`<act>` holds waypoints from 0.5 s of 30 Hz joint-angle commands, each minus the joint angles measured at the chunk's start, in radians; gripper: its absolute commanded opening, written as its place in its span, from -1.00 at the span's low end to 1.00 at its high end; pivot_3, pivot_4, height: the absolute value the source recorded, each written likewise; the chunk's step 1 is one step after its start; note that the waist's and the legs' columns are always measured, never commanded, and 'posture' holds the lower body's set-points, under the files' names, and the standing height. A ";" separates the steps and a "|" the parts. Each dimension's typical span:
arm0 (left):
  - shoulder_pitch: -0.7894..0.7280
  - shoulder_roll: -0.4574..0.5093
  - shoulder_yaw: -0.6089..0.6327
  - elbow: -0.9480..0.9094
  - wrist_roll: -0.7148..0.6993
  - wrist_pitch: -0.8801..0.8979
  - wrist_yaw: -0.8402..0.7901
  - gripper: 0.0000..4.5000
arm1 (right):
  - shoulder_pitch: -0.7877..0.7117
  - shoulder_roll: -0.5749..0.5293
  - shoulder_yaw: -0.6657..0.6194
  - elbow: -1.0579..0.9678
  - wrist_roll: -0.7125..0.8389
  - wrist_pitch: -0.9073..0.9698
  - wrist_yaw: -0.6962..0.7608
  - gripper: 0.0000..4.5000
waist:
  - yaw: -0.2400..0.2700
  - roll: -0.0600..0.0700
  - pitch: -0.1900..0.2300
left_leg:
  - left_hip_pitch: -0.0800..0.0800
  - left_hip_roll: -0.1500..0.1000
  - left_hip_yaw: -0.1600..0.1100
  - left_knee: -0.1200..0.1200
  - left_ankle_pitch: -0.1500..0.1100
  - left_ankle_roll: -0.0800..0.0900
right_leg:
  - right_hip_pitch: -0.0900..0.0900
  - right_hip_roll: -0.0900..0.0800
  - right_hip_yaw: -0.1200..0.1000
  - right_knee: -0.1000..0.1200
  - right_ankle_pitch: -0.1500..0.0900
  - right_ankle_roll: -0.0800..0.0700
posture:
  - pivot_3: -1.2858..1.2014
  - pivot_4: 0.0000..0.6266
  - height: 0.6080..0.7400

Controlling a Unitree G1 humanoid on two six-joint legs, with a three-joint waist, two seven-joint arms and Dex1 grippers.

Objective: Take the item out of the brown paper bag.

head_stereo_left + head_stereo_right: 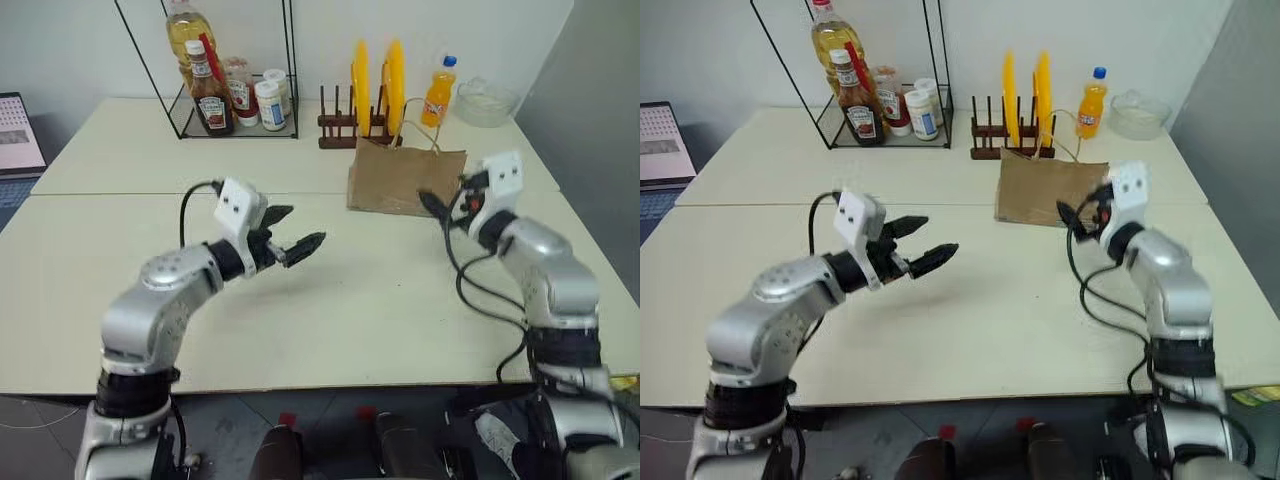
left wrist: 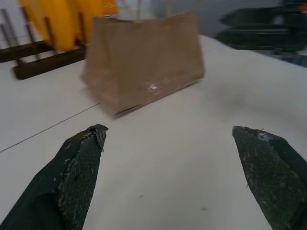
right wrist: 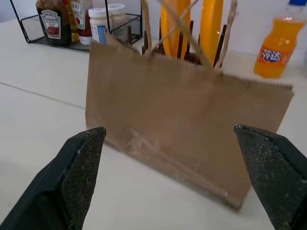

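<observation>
Two grippers hang above the pale counter [image 1: 330, 300], both with jaws spread wide and nothing between them. The left gripper [image 1: 290, 232] is over the middle of the counter, well apart from the brown paper bag [image 1: 405, 178] and pointing toward it. The right gripper [image 1: 437, 207] is much nearer, just beside the bag's right front corner, though whether it touches the paper is hard to tell. The bag stands upright on the counter with its string handles up, just in front of a wooden rack [image 1: 350, 126] holding yellow plates [image 1: 378, 80]. What lies inside the bag is hidden, so the cola bottle cannot be seen. An orange soda bottle [image 1: 438, 93] stands behind the bag to the right, and a ketchup bottle [image 1: 211, 97] sits in a wire shelf [image 1: 235, 120] at the far left.
</observation>
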 commanded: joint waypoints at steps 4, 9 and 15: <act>-0.162 0.049 -0.008 0.110 -0.051 -0.014 -0.127 0.99 | -0.270 -0.046 0.078 0.457 -0.095 -0.214 0.127 1.00 | -0.005 0.000 0.000 | -0.001 0.000 0.000 0.000 0.000 0.000 | 0.000 0.000 0.000 0.000 0.000 0.000 | 0.03 -0.52 1.00; -0.197 0.033 -0.007 0.149 -0.024 -0.051 -0.111 0.99 | -0.446 -0.022 0.095 0.755 -0.124 -0.338 0.197 1.00 | -0.019 0.003 0.003 | -0.002 0.000 0.000 0.000 0.000 0.000 | -0.002 -0.001 0.000 0.001 0.000 0.000 | 0.03 -0.52 1.00; -0.162 -0.001 -0.003 0.097 -0.041 -0.041 -0.073 0.99 | -0.585 0.021 0.064 0.976 -0.121 -0.391 0.191 1.00 | -0.021 0.004 0.004 | -0.003 0.000 -0.001 0.001 0.000 0.000 | -0.002 -0.002 -0.001 0.002 0.000 -0.001 | 0.03 -0.52 1.00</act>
